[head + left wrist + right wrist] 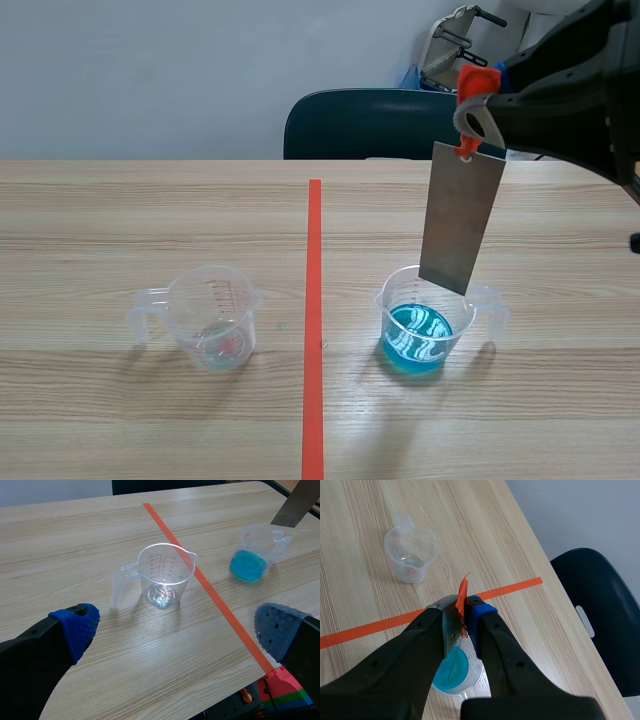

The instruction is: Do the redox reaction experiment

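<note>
The right gripper (470, 135) is clamping an orange tab attached to the upper edge of one metal plate (460, 225); the plate is hanging upright over the measuring cup of blue solution (385, 305), its lower edge near the rim and apparently not yet wetted; immersion is judged outstanding. The left gripper (175, 630) is standing wide, holding nothing, near the second, nearly empty measuring cup (215, 320). Count: two cups, one plate.

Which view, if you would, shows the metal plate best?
The scene view: the whole metal plate hangs face-on from the right claw. The left wrist view catches one corner; the right wrist view sees it edge-on.
</note>
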Available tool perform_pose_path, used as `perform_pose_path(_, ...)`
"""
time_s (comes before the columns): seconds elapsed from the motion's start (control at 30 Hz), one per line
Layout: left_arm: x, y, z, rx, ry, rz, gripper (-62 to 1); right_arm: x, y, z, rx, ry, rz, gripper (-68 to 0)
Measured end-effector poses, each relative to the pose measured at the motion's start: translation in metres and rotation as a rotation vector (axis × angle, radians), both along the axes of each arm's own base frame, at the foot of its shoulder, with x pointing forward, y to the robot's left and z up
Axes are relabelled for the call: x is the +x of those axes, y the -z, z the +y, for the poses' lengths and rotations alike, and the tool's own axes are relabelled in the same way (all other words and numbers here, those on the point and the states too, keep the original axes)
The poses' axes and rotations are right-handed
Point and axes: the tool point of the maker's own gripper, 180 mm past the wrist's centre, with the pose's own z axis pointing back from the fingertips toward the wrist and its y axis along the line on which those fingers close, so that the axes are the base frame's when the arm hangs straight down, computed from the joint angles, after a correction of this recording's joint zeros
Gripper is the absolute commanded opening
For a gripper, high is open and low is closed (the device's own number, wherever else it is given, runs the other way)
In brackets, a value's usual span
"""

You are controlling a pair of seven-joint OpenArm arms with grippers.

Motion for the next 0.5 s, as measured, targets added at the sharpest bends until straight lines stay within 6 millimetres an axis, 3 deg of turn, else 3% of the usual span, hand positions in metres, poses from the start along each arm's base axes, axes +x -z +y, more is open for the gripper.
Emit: perform_pose_path(0.5, 0.0, 0.0, 0.0, 0.0, 0.0, 0.0, 1.4, 0.0003, 0.0019, -0.0011, -0.01, 0.004, 0.005, -67.1)
